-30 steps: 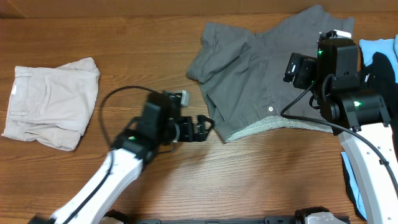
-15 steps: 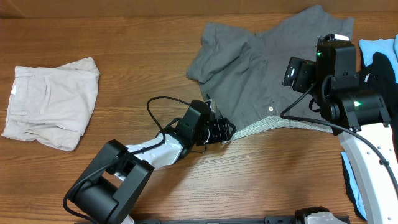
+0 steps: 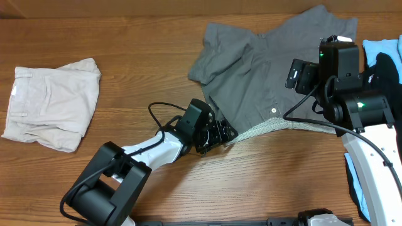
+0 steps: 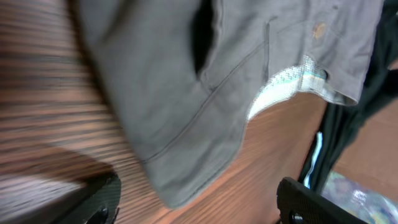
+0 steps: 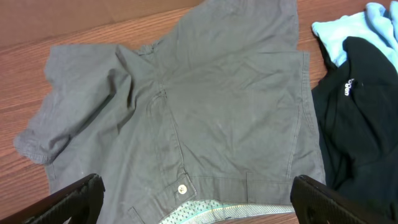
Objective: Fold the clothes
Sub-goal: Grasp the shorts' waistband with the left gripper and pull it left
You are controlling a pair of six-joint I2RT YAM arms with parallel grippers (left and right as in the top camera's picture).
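Observation:
The grey shorts (image 3: 264, 69) lie spread on the wooden table at the upper right, with the pale patterned waistband lining (image 3: 276, 125) turned out along their near edge. My left gripper (image 3: 223, 133) is open at their near left corner; in the left wrist view that corner (image 4: 186, 149) lies between the fingers (image 4: 199, 208). My right gripper (image 5: 199, 205) is open and hovers over the shorts (image 5: 205, 106), above the waistband button (image 5: 181, 188); its arm (image 3: 339, 69) stands over the shorts' right side.
Cream-white folded shorts (image 3: 53, 103) lie at the far left. A light-blue garment (image 3: 380, 49) and a black garment (image 5: 360, 112) lie at the right edge beside the grey shorts. The left arm's cable (image 3: 160, 116) loops over the table.
My left arm has swung right from the table's middle to the shorts' near left corner and settled there. The right arm and the shorts have not moved.

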